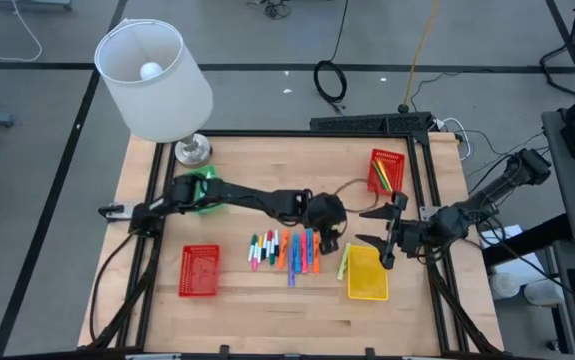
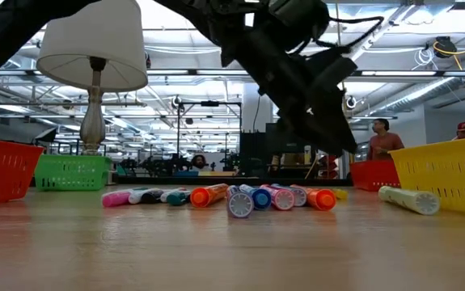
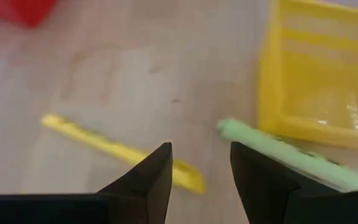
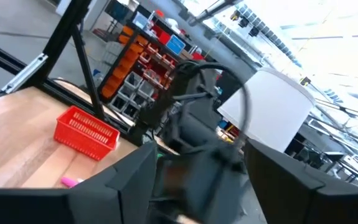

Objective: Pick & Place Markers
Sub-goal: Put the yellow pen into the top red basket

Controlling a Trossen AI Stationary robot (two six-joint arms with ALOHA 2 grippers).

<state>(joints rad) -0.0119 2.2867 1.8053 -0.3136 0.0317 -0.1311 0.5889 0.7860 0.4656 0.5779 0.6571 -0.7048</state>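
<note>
A row of several coloured markers lies flat on the wooden table, also seen in the low view. My left gripper hangs just right of the row, slanting down, open with nothing between its fingers. Below it lie a yellow marker and a pale green marker. The green marker lies along the yellow basket's near wall. My right gripper stands open above the table's right side, pointing toward the left arm.
A yellow basket stands right of the marker row. A red basket stands to its left, and another red basket holding markers is at the far right. A green basket sits under the left arm, beside a white lamp.
</note>
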